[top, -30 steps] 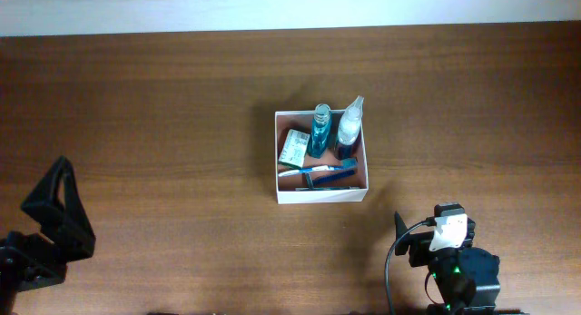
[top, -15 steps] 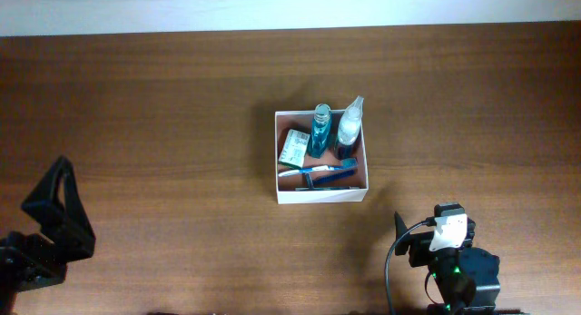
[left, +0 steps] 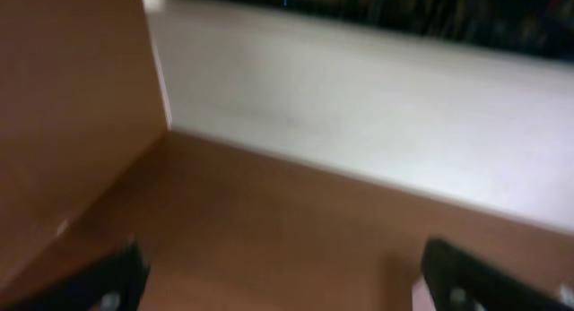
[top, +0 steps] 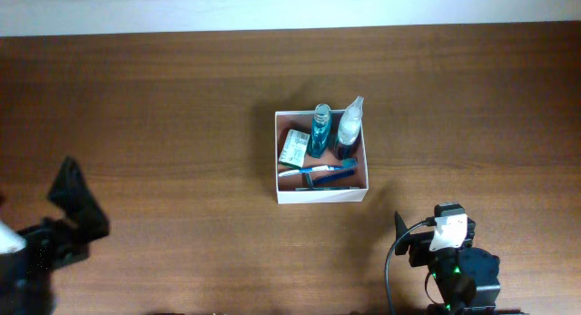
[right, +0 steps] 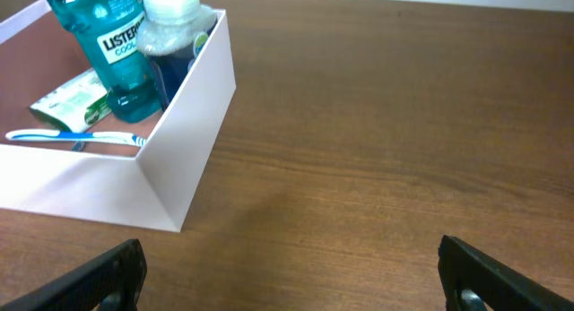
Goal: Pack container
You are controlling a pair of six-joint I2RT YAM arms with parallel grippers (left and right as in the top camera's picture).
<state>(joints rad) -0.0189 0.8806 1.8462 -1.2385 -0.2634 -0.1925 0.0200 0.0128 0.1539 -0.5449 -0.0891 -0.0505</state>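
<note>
container (top: 322,196) sat around the middle of the bench (top: 163,106), slightly toward the right edge, square to the edges and open at the top.

overhead view: at least five items lay inside the white walls. a teal mouthwash bottle (top: 320,130) and a clear spray bottle (top: 349,124) stood side by side against the far wall. a green-and-white packet (top: 295,146) lay by the left wall. a blue toothbrush (top: 320,172) lay across the floor along the near wall. the left gripper (top: 80,204) appeared as a dark blurred shape near the front left corner, well apart from the container. the right arm (top: 458,265) stood at the front edge toward the right corner, also apart from the container.

left wrist view: the picture was blurred. the two dark fingers (left: 112,284) stood spread wide at the bottom corners of the frame with nothing between them. bare brown bench and a pale band lay beyond.

right wrist view: the right gripper (right: 296,280) had its fingers spread wide apart, holding nothing, over bare wood. the container occupied the upper left, one corner turned toward the camera. the mouthwash bottle touched the spray bottle. the toothbrush rested in front of the packet.
</note>
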